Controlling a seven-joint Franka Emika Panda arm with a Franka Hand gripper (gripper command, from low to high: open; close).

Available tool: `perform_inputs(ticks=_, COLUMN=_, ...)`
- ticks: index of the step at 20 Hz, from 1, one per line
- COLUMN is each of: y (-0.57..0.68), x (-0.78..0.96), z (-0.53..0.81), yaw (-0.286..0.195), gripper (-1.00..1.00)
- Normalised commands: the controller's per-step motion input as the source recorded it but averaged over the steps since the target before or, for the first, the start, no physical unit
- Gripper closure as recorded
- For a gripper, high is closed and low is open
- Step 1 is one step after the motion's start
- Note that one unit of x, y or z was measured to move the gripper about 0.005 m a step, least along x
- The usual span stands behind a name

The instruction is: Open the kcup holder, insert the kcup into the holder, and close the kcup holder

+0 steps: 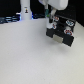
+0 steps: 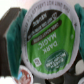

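Fingers (image 2: 10, 37) clamp kcup (image 2: 47, 37) wrist-side; exterior adds kcup holder (image 1: 61, 31).

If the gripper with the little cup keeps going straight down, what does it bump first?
Probably the kcup holder. The gripper holds the kcup just above the black box's top, at the box's left end in the exterior view, though depth is hard to judge.

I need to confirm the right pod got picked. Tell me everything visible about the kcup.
The kcup fills the wrist view: a round foil lid with a white rim, a dark upper band with small print, and a green area below it reading "DARK MAGIC". It sits between the teal fingers of the hand, which press on its opposite sides. In the exterior view it is a tiny pale shape held above the black kcup holder.
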Motion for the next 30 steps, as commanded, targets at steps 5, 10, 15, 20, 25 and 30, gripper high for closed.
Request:
perform_inputs(ticks=5, y=0.64, x=0.08, z=0.31, yaw=0.011, gripper=1.0)
perform_inputs(ticks=10, y=0.64, x=0.04, z=0.19, yaw=0.015, gripper=1.0)
perform_inputs(ticks=15, y=0.62, x=0.02, z=0.03, yaw=0.03, gripper=1.0)
perform_inputs(ticks=20, y=0.53, x=0.09, z=-0.02, yaw=0.05, gripper=1.0)
perform_inputs(ticks=25, y=0.25, x=0.09, z=-0.12, yaw=0.033, gripper=1.0)
perform_inputs(ticks=30, y=0.05, x=0.08, z=-0.14, yaw=0.001, gripper=1.0)
